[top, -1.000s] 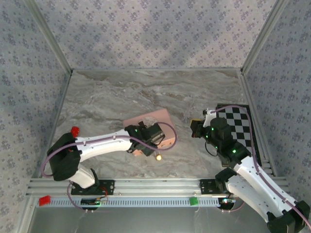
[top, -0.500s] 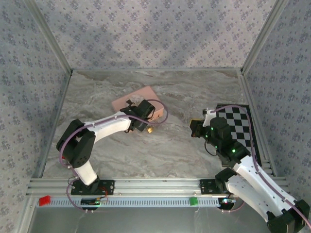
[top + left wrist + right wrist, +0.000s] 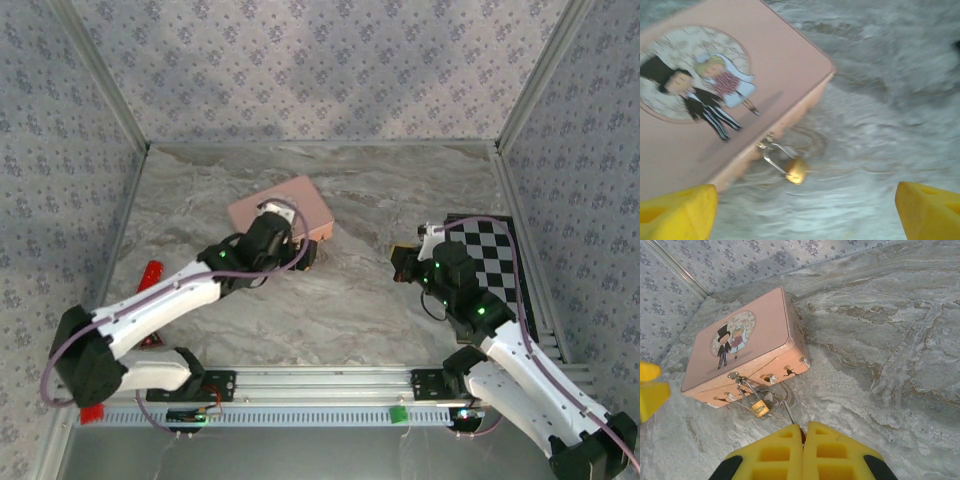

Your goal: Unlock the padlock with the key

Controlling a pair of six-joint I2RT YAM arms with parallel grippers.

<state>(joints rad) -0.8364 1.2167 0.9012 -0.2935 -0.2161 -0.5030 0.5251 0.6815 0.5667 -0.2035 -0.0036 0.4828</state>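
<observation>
Right wrist view: the right end effector (image 3: 802, 431) is clamped on the key (image 3: 789, 412), its tip pointed toward 11 o'clock at the padlock (image 3: 759, 408). The padlock is hung from the clasp (image 3: 733, 375) of the pink tin (image 3: 740, 340), its body laid on the desk (image 3: 890, 340). The left end effector (image 3: 805, 210) is spread wide, the padlock at its 12 o'clock.

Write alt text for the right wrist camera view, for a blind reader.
A pink tin with a cartoon wedding couple on its lid sits on a marble table, a small brass padlock hanging from its clasp. The right gripper, shut, points a thin key toward it.
</observation>
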